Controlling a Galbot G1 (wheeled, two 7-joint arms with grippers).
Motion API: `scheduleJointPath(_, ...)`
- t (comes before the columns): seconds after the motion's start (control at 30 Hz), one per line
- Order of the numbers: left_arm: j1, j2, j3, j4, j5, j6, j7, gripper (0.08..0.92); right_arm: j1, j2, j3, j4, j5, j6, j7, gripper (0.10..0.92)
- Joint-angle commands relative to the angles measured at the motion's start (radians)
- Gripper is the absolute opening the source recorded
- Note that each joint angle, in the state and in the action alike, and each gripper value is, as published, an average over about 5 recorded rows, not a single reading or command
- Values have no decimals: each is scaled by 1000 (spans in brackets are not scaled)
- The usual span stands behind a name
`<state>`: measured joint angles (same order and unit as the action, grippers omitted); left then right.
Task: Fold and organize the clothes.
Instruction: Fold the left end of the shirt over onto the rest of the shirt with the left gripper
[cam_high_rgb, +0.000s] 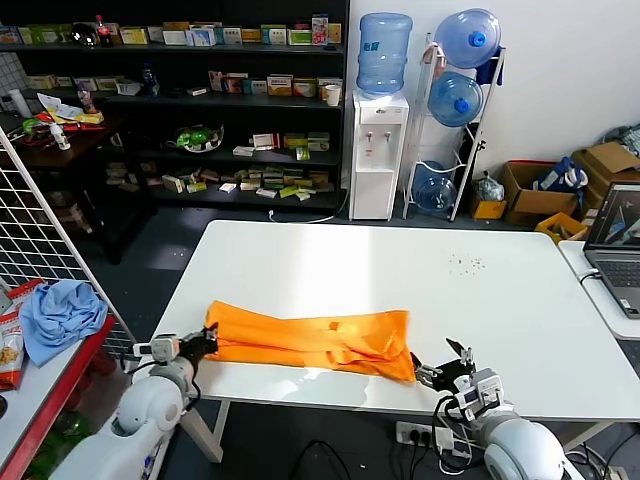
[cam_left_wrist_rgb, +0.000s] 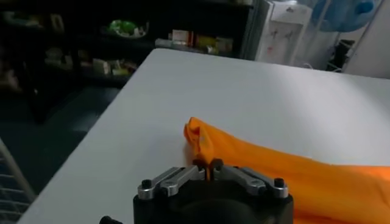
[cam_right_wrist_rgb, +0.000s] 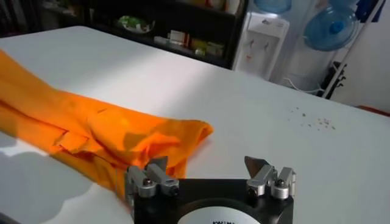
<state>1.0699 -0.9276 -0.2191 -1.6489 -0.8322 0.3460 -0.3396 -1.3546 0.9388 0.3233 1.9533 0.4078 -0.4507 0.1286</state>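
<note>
White tabletop (cam_high_rgb: 520, 300), storeroom shelves behind. Bright orange soft-fabric T-shirt (cam_high_rgb: 310, 343) lies near the front edge, long axis left to right. Left gripper (cam_high_rgb: 200, 343) pinched closed, apparently on its left end; right gripper (cam_high_rgb: 440, 372) spread wide just beside the right end, holding nothing.

You have the white rectangular surface (cam_high_rgb: 330, 265) bare from nine through twelve to three o'clock; only the folded orange fabric T-shirt (cam_high_rgb: 310, 343) blocks the six o'clock edge.

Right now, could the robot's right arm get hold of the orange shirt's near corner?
Probably yes: the right gripper stands open just beside the orange T-shirt, with only bare table between them.
</note>
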Motion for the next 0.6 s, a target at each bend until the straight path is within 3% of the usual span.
scheduleJointPath(0.03,-34,173,-114,74,9,-24,-8,127,6,15,1,-17,-32,66,27,823)
scheduleJointPath(0.2,2,143,-99,-68,22,-27,-36,127,25,42,0,-43,-56,122,68,823)
scheduleJointPath(0.4,30,17,-3,-235,30,-3,-79,127,29,51,2,-57,-64,157,81,823)
scheduleJointPath(0.6,31,-91,122,-285,32,21,-110,127,27,64,8,-71,-73,166,81,823)
